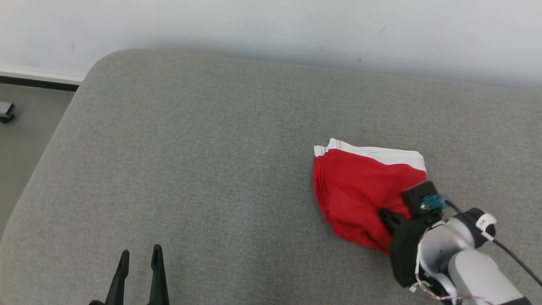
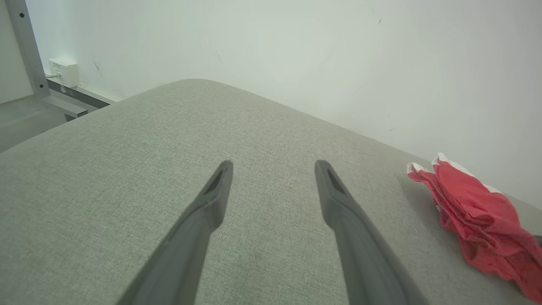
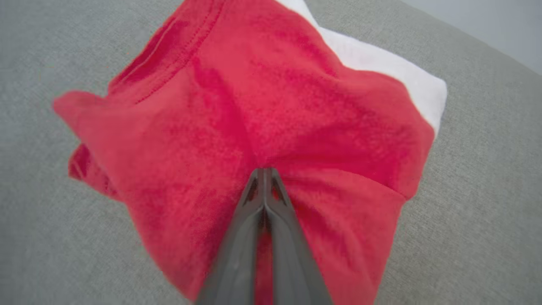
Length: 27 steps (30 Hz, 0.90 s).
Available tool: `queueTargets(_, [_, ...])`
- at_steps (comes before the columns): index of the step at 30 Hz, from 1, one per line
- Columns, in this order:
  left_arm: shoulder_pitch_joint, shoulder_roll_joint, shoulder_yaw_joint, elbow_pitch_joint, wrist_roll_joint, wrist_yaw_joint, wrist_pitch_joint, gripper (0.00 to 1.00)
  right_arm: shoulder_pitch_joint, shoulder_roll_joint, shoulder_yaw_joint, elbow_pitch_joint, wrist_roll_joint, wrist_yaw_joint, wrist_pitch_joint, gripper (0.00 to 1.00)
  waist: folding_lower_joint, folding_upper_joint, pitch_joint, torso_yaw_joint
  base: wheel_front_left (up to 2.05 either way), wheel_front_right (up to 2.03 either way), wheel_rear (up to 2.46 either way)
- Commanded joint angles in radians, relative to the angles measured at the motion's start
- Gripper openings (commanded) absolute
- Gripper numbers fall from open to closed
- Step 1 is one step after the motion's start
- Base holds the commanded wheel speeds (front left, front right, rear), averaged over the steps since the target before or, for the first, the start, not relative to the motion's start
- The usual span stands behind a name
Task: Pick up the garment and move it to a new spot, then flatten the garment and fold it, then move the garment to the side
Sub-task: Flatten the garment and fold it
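Note:
The garment [image 1: 358, 190] is a red piece with a white band, lying folded in a rough bundle on the grey cushion's right half. My right gripper [image 3: 264, 171] is shut on a pinch of its red cloth near the middle, and folds radiate from the fingertips. In the head view that gripper [image 1: 385, 214] presses into the garment's near right edge, its tips hidden in the cloth. My left gripper [image 1: 139, 256] hovers open at the lower left, far from the garment [image 2: 478, 216], which lies at the right edge of the left wrist view. Between the left fingers [image 2: 211, 199] nothing is held.
The grey upholstered surface [image 1: 203, 161] has a rounded far-left corner and drops to the floor [image 1: 25, 127] on the left. A pale wall [image 1: 271, 29] runs along its far edge. A small white box [image 2: 63, 71] sits by a metal post on the wall.

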Motion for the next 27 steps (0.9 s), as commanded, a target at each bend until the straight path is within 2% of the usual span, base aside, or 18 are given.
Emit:
queueTargets(1, [0.007, -0.001, 0.003, -0.002, 0.008, 0.004, -0.003, 1.0, 0.025, -0.014, 0.029, -0.03, 0.013, -0.003, 0.015, 0.0, 0.0, 0.0, -0.007, -0.012, 0.0, 0.0, 0.0])
queueTargets(7, [0.012, -0.001, -0.002, -0.001, 0.006, 0.004, -0.003, 1.0, 0.072, -0.018, 0.115, -0.091, 0.029, -0.003, 0.053, 0.0, 0.0, 0.0, -0.015, -0.034, 0.0, 0.0, 0.0])
queueTargets(16, [0.01, -0.001, -0.008, 0.008, 0.009, 0.002, -0.003, 1.0, 0.084, 0.039, 0.197, -0.087, 0.04, -0.003, 0.013, 0.0, 0.0, 0.0, -0.029, -0.04, 0.0, 0.0, 0.0])
queueTargets(20, [0.021, -0.001, -0.004, 0.011, 0.013, 0.0, -0.003, 1.0, 0.096, 0.061, 0.193, -0.1, 0.053, -0.003, -0.019, 0.0, 0.0, 0.0, -0.043, -0.039, 0.0, 0.0, 0.0])
queueTargets(23, [0.036, -0.001, 0.006, 0.013, 0.017, 0.002, -0.003, 1.0, 0.133, 0.088, 0.118, -0.146, 0.055, -0.003, -0.094, 0.0, 0.0, 0.0, -0.068, -0.04, 0.0, 0.0, 0.0])
queueTargets(24, [0.041, -0.001, 0.01, 0.013, 0.018, 0.003, -0.003, 1.0, 0.148, 0.097, 0.092, -0.16, 0.049, -0.003, -0.116, 0.33, 0.0, 0.0, -0.074, -0.042, 0.0, 0.0, 0.0])
queueTargets(25, [0.048, -0.001, 0.015, 0.014, 0.016, 0.004, -0.003, 1.0, 0.167, 0.108, 0.06, -0.177, 0.041, -0.003, -0.139, 0.49, 0.0, 0.0, -0.082, -0.045, 0.0, 0.0, 0.0])
queueTargets(26, [0.053, -0.001, 0.02, 0.015, 0.016, 0.004, -0.003, 1.0, 0.186, 0.117, 0.029, -0.194, 0.034, -0.003, -0.159, 0.93, 0.0, 0.0, -0.089, -0.048, 0.0, 0.0, 0.0])
queueTargets(27, [0.056, -0.001, 0.025, 0.016, 0.017, 0.005, -0.003, 1.0, 0.206, 0.127, -0.005, -0.216, 0.025, -0.003, -0.185, 1.0, 0.0, 0.0, -0.097, -0.052, 0.0, 0.0, 0.0])
